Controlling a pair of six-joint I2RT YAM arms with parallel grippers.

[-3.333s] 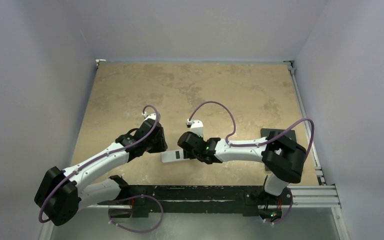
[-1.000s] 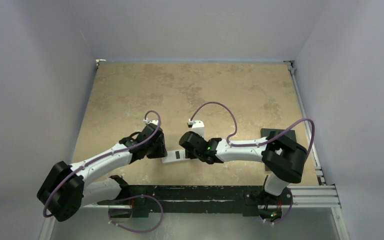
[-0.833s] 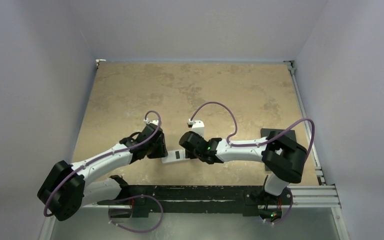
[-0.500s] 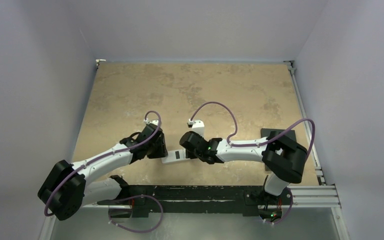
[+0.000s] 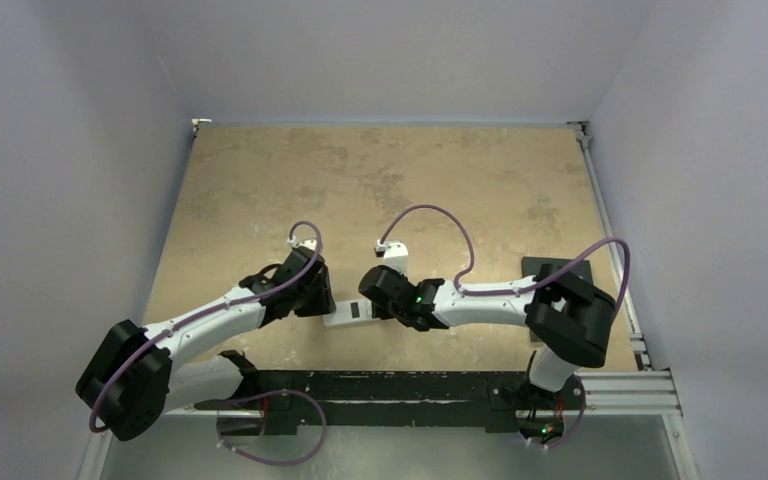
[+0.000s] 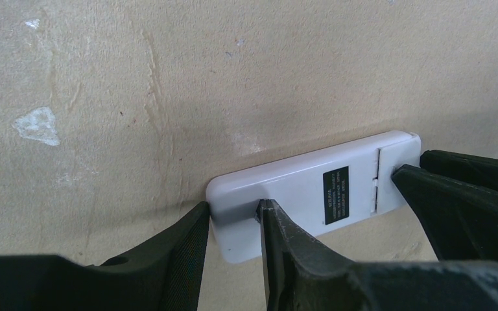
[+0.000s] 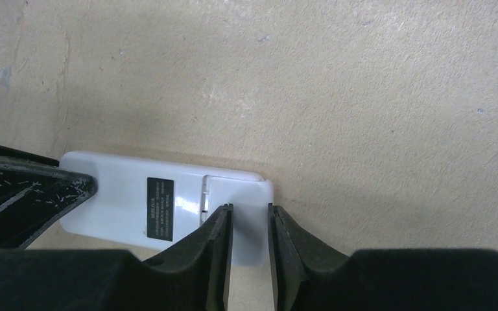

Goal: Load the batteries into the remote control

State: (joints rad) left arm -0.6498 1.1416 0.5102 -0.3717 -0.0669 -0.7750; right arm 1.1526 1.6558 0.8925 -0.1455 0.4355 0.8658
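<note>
The remote control (image 6: 285,191) lies with its white back up on the table (image 5: 360,180), near the table's front edge. The left claw (image 6: 232,217) is closed to a narrow gap on the remote's plain end. The right claw (image 7: 246,217) is pinched just as narrowly on the opposite end, at the battery cover (image 7: 237,191), beside the black label (image 7: 161,208).

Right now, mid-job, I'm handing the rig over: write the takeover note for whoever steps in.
Left gripper: fingers narrowly apart at the rounded end of the flat white rectangular remote control; grip unclear.
Right gripper: same, at its battery-cover end.
Remote lies back up on the tan table, cover in place.
No batteries in view; loaded or not, cannot tell.
</note>
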